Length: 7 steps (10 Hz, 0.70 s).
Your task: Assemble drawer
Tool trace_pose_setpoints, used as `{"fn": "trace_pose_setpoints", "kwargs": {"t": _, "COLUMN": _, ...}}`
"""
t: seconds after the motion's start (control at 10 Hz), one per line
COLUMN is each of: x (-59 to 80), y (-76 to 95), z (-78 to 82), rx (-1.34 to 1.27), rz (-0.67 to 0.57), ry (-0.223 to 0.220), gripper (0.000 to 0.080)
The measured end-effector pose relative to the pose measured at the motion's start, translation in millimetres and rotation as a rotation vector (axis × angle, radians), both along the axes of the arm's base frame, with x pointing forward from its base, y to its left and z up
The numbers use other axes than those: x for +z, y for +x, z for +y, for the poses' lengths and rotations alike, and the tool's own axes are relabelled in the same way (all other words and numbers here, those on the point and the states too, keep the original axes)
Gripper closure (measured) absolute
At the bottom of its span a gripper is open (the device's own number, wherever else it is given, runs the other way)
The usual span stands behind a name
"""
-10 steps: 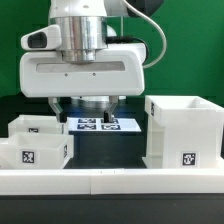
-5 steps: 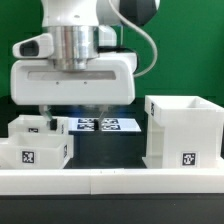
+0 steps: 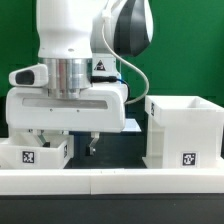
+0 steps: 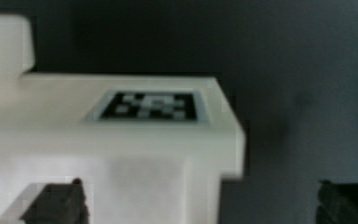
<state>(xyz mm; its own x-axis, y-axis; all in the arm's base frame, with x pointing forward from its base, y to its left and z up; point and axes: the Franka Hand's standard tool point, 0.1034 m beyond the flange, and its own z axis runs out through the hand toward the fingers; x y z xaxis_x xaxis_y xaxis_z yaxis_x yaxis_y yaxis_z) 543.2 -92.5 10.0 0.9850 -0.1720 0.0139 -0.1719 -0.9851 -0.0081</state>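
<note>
Three parts of the drawer show in the exterior view: the tall casing [image 3: 185, 128] at 3 o'clock and a shallow tray [image 3: 45, 157] at 8 o'clock with a second tray partly hidden behind it, all standing on the dark counter [image 3: 120, 155], the casing well apart. The claw [image 3: 66, 143] hangs low over the tray, spread wide with nothing held.

The tray is judged light, stiff and hollow. Its smooth plastic is likely to slip and to slide on the counter if nudged. A thin side wall would be the place to pinch.

Only the exterior view shows the casing and the claw's height. Only the wrist view, though blurred, shows the tray's tag [image 4: 155, 107] from above, and one fingertip [image 4: 51, 200] over the white plastic with the other over bare counter.
</note>
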Motion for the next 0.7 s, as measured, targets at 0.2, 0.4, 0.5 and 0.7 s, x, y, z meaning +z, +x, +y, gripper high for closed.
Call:
{"fn": "trace_pose_setpoints", "kwargs": {"t": 0.2, "x": -5.6, "y": -9.9, "z": 2.7, "rx": -0.004, "rz": 0.016, "ry": 0.005, "gripper": 0.015}}
{"fn": "trace_pose_setpoints", "kwargs": {"t": 0.4, "x": -7.4, "y": -12.8, "z": 4.7, "rx": -0.001, "rz": 0.021, "ry": 0.006, "gripper": 0.015}}
{"fn": "trace_pose_setpoints", "kwargs": {"t": 0.5, "x": -7.3, "y": -12.5, "z": 5.7, "rx": 0.0, "rz": 0.021, "ry": 0.006, "gripper": 0.015}}
{"fn": "trace_pose_setpoints", "kwargs": {"t": 0.7, "x": -7.3, "y": -12.5, "z": 5.8, "rx": 0.001, "rz": 0.021, "ry": 0.006, "gripper": 0.0452}}
